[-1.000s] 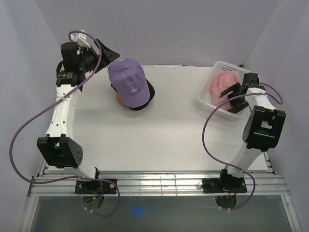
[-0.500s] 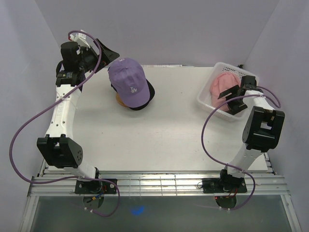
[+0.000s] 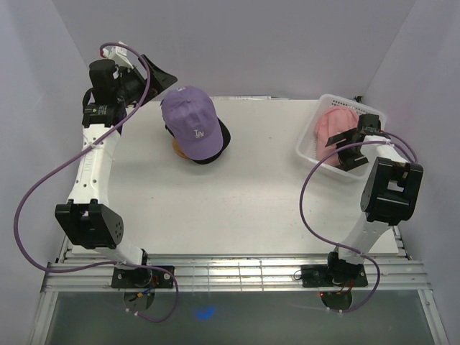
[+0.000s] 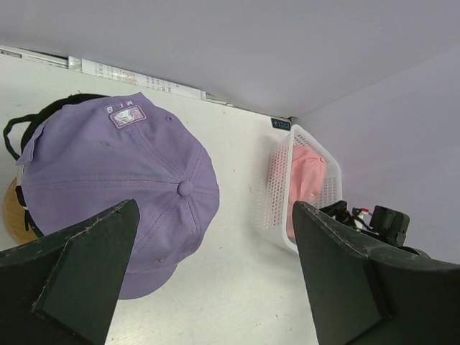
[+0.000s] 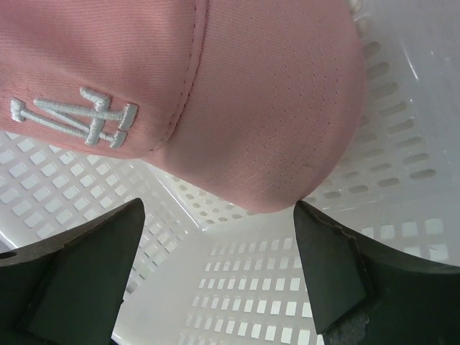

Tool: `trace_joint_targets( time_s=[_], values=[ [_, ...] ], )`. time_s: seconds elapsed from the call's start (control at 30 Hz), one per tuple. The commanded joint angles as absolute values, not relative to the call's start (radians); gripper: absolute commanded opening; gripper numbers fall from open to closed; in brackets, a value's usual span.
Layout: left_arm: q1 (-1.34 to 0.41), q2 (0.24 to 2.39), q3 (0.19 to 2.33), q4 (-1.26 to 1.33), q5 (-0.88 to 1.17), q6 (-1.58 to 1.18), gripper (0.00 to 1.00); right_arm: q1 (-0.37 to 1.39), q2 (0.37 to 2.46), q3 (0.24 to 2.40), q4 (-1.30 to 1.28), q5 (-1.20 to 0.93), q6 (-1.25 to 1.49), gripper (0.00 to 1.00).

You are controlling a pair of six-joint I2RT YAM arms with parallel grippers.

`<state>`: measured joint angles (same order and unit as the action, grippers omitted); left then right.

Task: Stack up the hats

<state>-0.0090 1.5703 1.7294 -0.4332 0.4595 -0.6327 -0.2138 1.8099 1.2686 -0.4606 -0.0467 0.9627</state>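
A lavender cap (image 3: 191, 122) tops a stack of dark caps (image 3: 221, 136) on a wooden stand (image 3: 179, 148) at the back left; it also shows in the left wrist view (image 4: 118, 187). My left gripper (image 3: 159, 77) is open and empty, raised behind and left of that stack. A pink cap (image 3: 330, 124) with a white logo lies in the white mesh basket (image 3: 309, 154). My right gripper (image 3: 343, 146) is open inside the basket, its fingers either side of the pink cap's brim (image 5: 266, 108), not closed on it.
The basket stands at the back right by the right wall, and shows in the left wrist view (image 4: 277, 194) with the pink cap (image 4: 305, 180). Purple cables loop off both arms. White walls close in the back and sides.
My right gripper has shifted slightly down and turned inside the basket, and the basket has moved a little with it. The left arm has barely moved.
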Motion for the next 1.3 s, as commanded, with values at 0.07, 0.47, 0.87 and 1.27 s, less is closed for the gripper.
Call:
trace_joint_targets(
  time_s=[0.07, 0.47, 0.87, 1.27],
  values=[
    [-0.012, 1.577, 1.773, -0.433, 0.451, -0.621, 0.98, -0.219, 1.835, 1.312, -0.495, -0.028, 1.040, 0.89],
    [-0.014, 1.589, 1.761, -0.426, 0.445, -0.626, 0.98, -0.212, 1.850, 1.523, -0.784, 0.046, 1.111, 0.89],
    [-0.014, 1.595, 1.756, -0.423, 0.448, -0.626, 0.98, -0.204, 1.848, 1.299, -0.665, 0.040, 1.129, 0.89],
    [-0.014, 1.606, 1.799, -0.430, 0.442, -0.620, 0.98, -0.202, 1.757, 1.111, -0.326, 0.040, 1.109, 0.96]
  ],
)
